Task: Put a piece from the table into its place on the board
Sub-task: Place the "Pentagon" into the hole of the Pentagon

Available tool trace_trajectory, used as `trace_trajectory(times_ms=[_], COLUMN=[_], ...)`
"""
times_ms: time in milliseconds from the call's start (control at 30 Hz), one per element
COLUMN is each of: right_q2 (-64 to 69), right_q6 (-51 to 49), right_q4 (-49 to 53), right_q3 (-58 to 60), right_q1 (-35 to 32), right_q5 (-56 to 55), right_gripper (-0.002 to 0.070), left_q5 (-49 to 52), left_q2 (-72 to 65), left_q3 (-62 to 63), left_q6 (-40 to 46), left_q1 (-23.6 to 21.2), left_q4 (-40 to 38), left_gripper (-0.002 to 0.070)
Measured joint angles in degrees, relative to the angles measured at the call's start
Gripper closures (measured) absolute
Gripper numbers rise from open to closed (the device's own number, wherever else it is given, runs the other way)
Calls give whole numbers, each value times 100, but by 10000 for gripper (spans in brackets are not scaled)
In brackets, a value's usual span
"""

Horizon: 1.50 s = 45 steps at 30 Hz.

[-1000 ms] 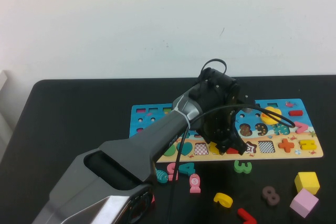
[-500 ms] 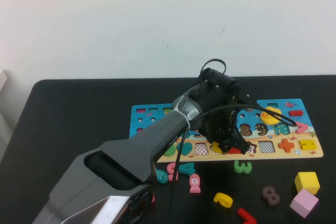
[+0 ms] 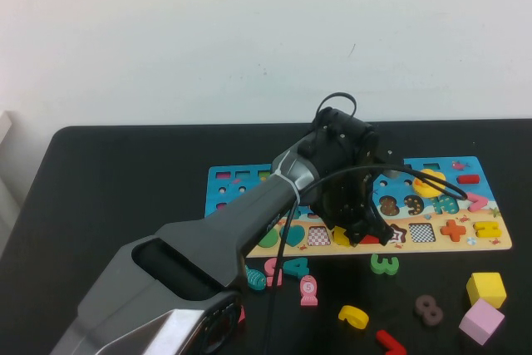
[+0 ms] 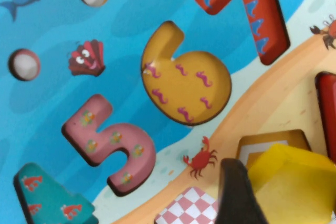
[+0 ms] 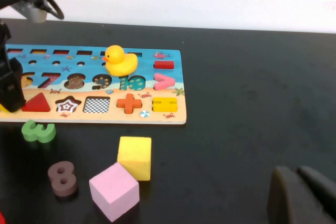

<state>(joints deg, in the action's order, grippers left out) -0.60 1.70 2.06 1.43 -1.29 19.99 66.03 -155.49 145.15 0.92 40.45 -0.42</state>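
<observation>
My left claw (image 3: 359, 230) sits low over the board (image 3: 465, 243), clamped on the piece (image 4: 291, 182), which hangs just above its slot in the sandy strip. My right claw (image 5: 304, 195) rests pressed together over the tabletop (image 5: 252, 77).

Yellow pentagon piece (image 4: 294, 182) over board (image 4: 131, 35) slot.

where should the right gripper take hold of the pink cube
Judging from its pose, the pink cube is best gripped across two opposite flat side faces, from above, turned clear of the touching yellow cube. Right gripper idles nearby; left gripper is over the board.
</observation>
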Motion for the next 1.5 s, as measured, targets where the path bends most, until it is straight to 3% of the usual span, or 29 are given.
trace_trajectory(times_ms=[600,733,867,967,1500], right_q2=[0,0,0,0,0], right_q6=[0,0,0,0,0], right_q4=[0,0,0,0,0], right_q3=[0,0,0,0,0], right_q1=[0,0,0,0,0], right_q5=[0,0,0,0,0], right_gripper=[657,657,657,657,657], left_q5=[374,447,473,486,496], left_q2=[-4,-4,7,7,-4], left_q3=[619,1004,1033,899,576], left_q6=[0,0,0,-41,-10], left_q1=[0,0,0,0,-9], left_q4=[-21,-7,-7,-7,-48], left_gripper=[302,382,589,649,675])
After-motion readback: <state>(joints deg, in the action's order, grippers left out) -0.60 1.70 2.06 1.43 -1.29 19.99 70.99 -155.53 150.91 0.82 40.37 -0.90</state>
